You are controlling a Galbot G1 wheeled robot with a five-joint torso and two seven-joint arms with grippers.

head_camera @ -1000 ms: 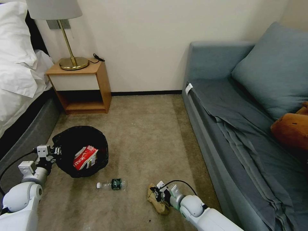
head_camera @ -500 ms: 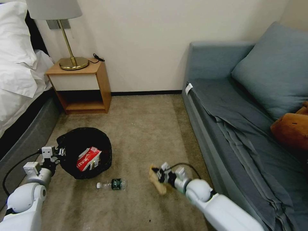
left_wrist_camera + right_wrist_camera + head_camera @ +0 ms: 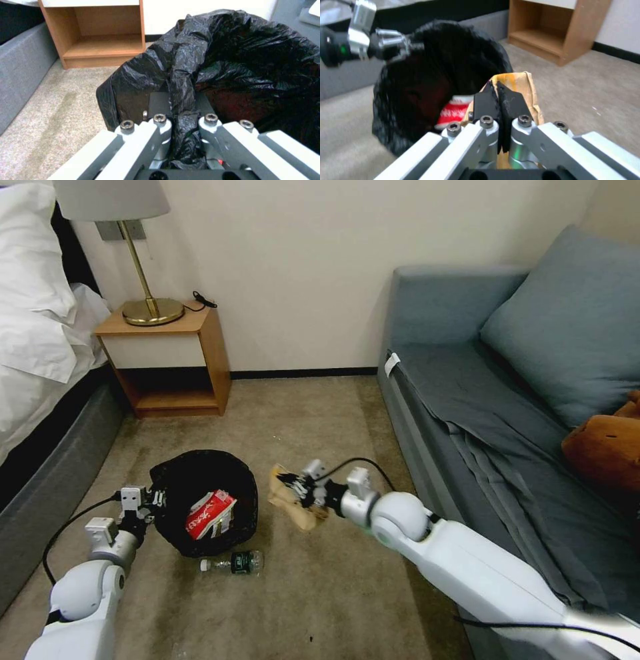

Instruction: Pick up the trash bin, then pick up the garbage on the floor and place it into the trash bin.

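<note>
The trash bin point(image 3: 180, 483), lined with a black bag, is held at its rim by my left gripper point(image 3: 152, 499), which is shut on the bag fold point(image 3: 181, 117). A red-and-white snack packet point(image 3: 210, 515) lies inside the bin. My right gripper point(image 3: 292, 487) is shut on a piece of crumpled brown paper point(image 3: 300, 517) and holds it in the air just right of the bin's rim. In the right wrist view the paper point(image 3: 523, 82) sticks out past the closed black fingertips point(image 3: 486, 100), with the bin point(image 3: 430, 75) close behind. A clear bottle point(image 3: 233, 563) lies on the carpet in front of the bin.
A wooden nightstand point(image 3: 170, 360) with a brass lamp point(image 3: 150, 310) stands at the wall. The bed point(image 3: 40, 353) runs along the left, a grey sofa point(image 3: 467, 400) along the right with a brown plush toy point(image 3: 603, 447) on it. Open carpet lies between them.
My right gripper lifted the brown paper off the carpet and carried it left and forward to the bin. My left gripper moved the bin rightward toward the middle.
</note>
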